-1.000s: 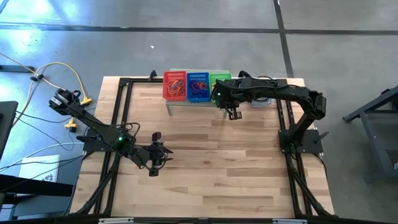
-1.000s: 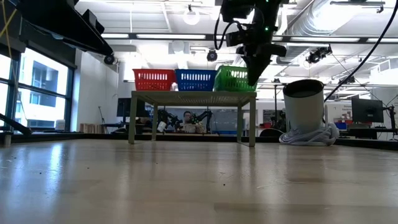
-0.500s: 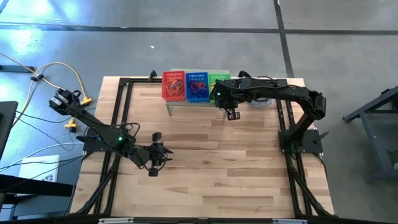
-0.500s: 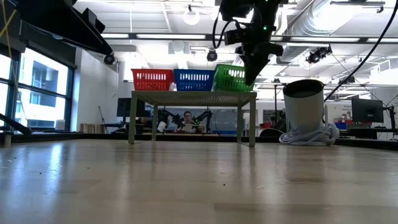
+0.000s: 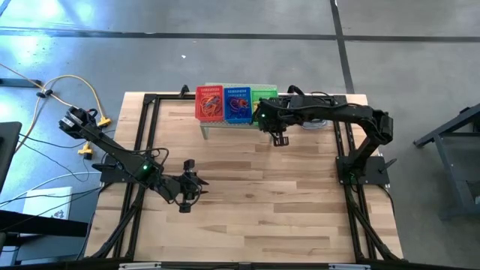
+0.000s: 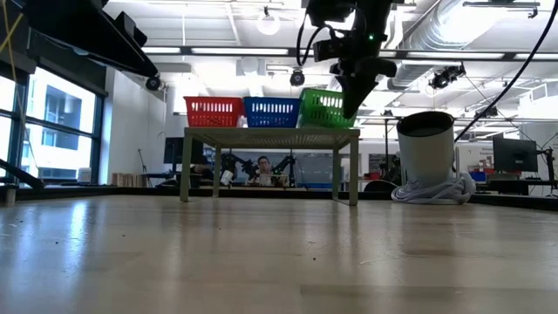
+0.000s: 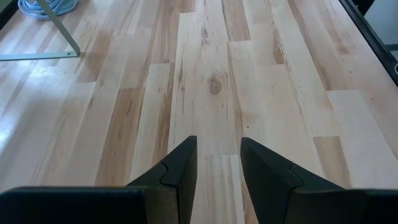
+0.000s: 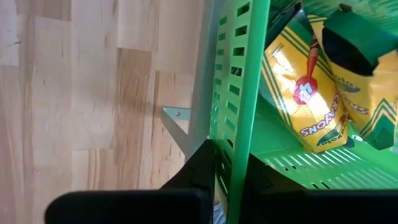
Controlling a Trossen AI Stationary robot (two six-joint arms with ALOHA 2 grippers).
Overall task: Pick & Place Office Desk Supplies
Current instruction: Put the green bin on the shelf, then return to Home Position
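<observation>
Three baskets sit far off; right end effector (image 8: 230, 180) pinches the green basket (image 8: 249, 81) wall, seemingly tilting it; next, ease it level.

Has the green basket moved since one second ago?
Yes. In the low view the green basket, gripped by the right tool, is now tilted and closer to the blue basket.

Right arm hides most of green basket (image 5: 263, 95).
</observation>
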